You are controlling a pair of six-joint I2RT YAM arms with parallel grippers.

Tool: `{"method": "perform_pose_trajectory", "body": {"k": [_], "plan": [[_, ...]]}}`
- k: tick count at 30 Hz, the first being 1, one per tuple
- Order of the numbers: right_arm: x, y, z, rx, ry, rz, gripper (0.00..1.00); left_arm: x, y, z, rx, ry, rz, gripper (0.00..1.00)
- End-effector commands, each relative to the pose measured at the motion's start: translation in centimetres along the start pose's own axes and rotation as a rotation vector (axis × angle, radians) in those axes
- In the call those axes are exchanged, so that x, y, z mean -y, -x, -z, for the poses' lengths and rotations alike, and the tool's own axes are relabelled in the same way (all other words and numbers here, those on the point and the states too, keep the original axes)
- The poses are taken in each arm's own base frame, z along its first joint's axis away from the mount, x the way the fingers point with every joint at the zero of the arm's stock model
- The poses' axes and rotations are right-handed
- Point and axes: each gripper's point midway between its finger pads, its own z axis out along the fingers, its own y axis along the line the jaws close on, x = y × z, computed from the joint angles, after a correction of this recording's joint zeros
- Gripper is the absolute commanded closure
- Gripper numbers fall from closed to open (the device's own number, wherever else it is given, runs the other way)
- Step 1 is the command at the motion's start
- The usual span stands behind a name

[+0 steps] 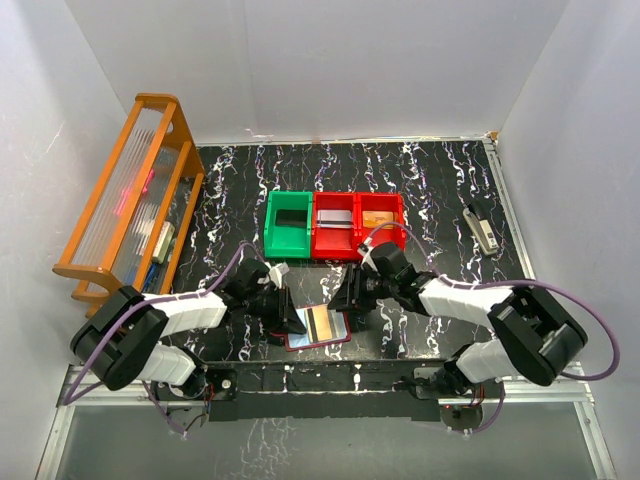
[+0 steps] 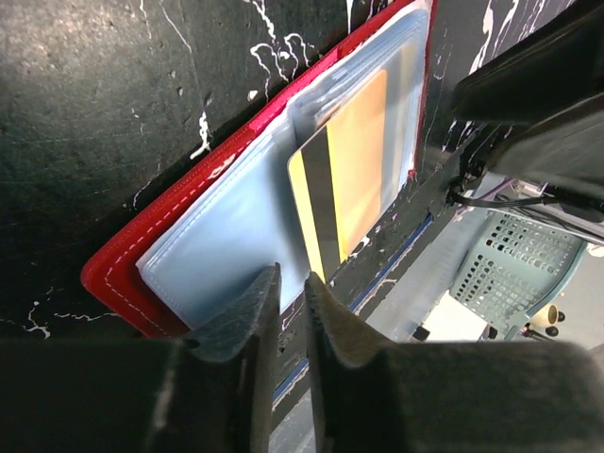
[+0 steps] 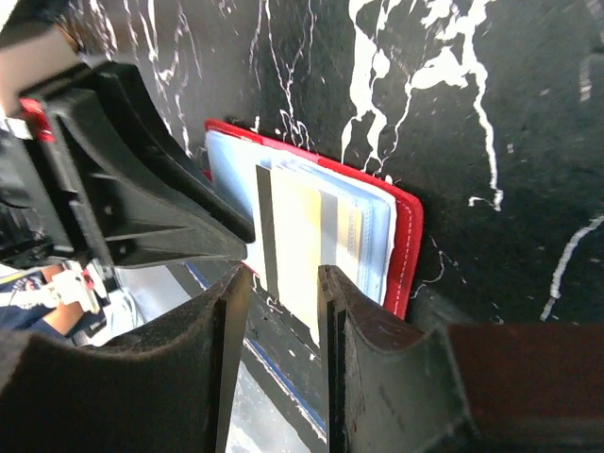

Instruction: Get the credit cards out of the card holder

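The card holder (image 1: 316,346) lies open near the table's front edge, its red rim (image 2: 123,260) framing pale bluish sleeves (image 2: 226,236). A gold credit card (image 2: 354,170) with a black stripe sticks partway out of a sleeve toward the table edge. My left gripper (image 2: 293,278) hovers at the sleeves' near edge, its jaws a narrow slit apart with nothing between them. My right gripper (image 3: 280,278) stands open, the credit card's (image 3: 297,245) free end just beyond its tips and close to the right-hand finger (image 3: 349,311). Seen from above, both grippers (image 1: 285,305) (image 1: 350,295) flank the holder.
A green bin (image 1: 288,225) and two red bins (image 1: 335,225) (image 1: 382,220) holding flat items stand behind the holder. A wooden rack (image 1: 130,200) lines the left wall. A small stapler-like object (image 1: 483,228) lies at the right. The table's front edge runs just below the holder.
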Motion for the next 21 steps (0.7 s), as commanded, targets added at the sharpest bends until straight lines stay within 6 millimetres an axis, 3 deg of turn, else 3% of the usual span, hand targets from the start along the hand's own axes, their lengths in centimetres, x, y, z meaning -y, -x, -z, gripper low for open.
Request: {"method": "perform_pose_trajectory", "body": {"k": [1,7,13,21], "plan": [[-1.2,-0.4,-1.5,-0.022,-0.005,0.035,0.67,1.6,1.1,0.5,0.03,-0.027,-0.012,0.79],[0.1,-1.5,-2.8,-0.023,-0.028,-0.021,0.68,2.6,1.6,1.0,0.058,-0.047,-0.018,0.63],[1.7,-2.9,-3.4,-0.055,-0.077,-0.069,0.7,1.8,1.5,0.5,0.056,-0.028,0.023,0.59],[3.9,-4.1,-2.7,-0.017,-0.136,-0.162,0.71,0.5,1.5,-0.2,0.07,0.005,0.106,0.56]]}}
